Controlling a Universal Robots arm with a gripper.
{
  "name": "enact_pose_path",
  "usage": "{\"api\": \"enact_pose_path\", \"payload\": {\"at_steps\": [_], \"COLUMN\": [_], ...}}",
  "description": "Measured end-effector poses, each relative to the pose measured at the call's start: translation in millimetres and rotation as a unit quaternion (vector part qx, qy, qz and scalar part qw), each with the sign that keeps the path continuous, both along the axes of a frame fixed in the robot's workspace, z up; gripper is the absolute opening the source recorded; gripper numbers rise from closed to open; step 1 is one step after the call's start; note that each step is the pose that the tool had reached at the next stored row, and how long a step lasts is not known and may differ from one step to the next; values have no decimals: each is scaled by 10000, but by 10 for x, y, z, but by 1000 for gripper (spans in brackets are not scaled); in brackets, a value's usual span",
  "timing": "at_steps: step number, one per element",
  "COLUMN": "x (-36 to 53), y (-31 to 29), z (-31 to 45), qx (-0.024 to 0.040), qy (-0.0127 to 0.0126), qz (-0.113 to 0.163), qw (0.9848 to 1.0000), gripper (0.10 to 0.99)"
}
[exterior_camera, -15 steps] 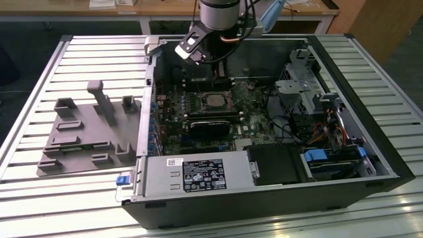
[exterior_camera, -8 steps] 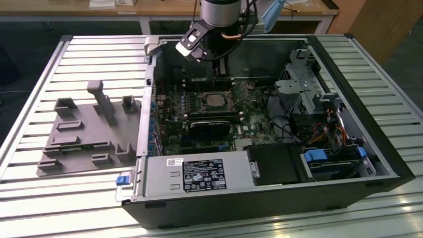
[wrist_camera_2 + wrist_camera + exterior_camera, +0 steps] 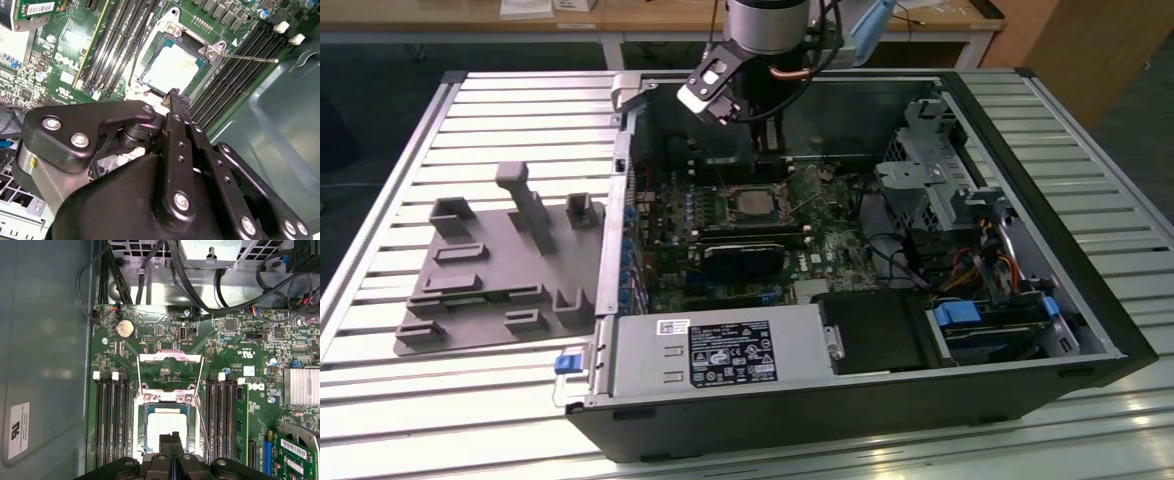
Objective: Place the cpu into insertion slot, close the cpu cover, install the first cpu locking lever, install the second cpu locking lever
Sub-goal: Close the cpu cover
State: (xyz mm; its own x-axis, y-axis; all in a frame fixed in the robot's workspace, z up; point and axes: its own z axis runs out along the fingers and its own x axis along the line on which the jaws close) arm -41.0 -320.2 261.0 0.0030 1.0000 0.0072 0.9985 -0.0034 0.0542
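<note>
The cpu (image 3: 167,426) already lies in the slot (image 3: 138,435), its pale face up and level with the silvery rim, so the first step looks done. In the exterior view it sits mid-board (image 3: 754,203), inside the open case (image 3: 854,420) that lies on the slatted desk (image 3: 400,400).

The jaws are pressed together with nothing between them. Their fingertips (image 3: 166,440) hang over the near edge of the cpu. In the second wrist view they come down just at that edge, but I cannot tell whether they touch it or hover.

The cover (image 3: 170,356) is not closed. It is swung back off the slot, and the green board (image 3: 235,355) shows through its square window. One thin lever (image 3: 250,59) sticks out sideways from a corner of the slot, clear of any catch, so it is not latched. The second lever I cannot pick out with certainty.

As I judge it, one step of four is finished: the cover and both levers remain
</note>
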Motion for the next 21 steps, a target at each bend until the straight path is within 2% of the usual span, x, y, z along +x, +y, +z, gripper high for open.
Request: {"api": "enact_pose_path", "payload": {"at_steps": [15, 21], "x": [10, 141], "y": [0, 0], "z": [18, 18], "qx": [1, 0], "qy": [0, 1], "qz": [1, 0], "qw": [10000, 10000], "gripper": [106, 106]}}
